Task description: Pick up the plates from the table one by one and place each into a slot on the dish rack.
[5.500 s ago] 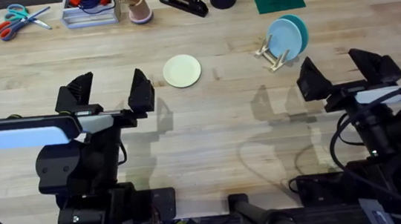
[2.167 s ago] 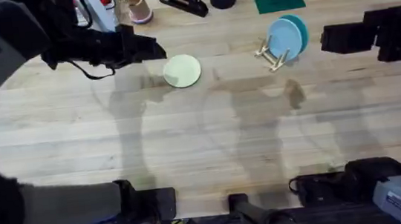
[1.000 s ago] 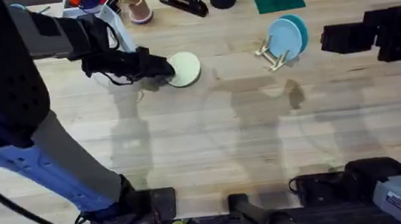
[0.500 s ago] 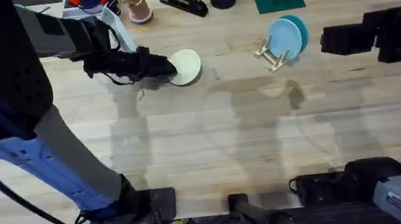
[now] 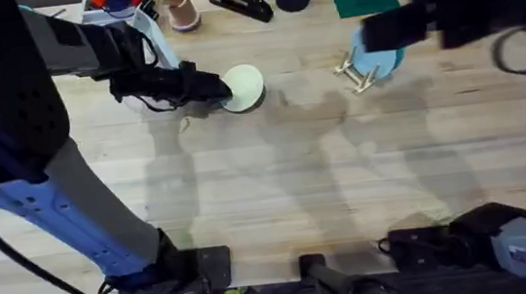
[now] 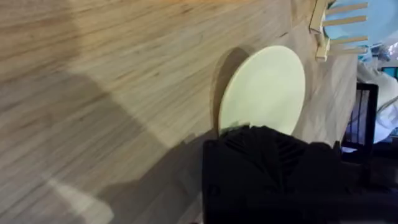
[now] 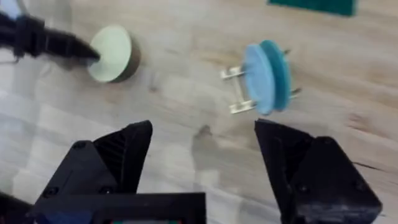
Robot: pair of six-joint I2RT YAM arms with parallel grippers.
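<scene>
The pale cream-yellow round plate (image 5: 243, 87) tilts, its 3 o'clock edge raised off the light wooden table (image 5: 277, 185). The left gripper (image 5: 217, 86) pinches its 9 o'clock rim. The right gripper (image 7: 202, 158) hangs spread.

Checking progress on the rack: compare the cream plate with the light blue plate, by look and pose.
The cream plate is pale yellow; the light blue plate is blue. The cream plate is out on the table, tilted up at one edge by the left gripper; the light blue plate stands upright in the dish rack beside a teal plate. Both are small, round and flat.
</scene>
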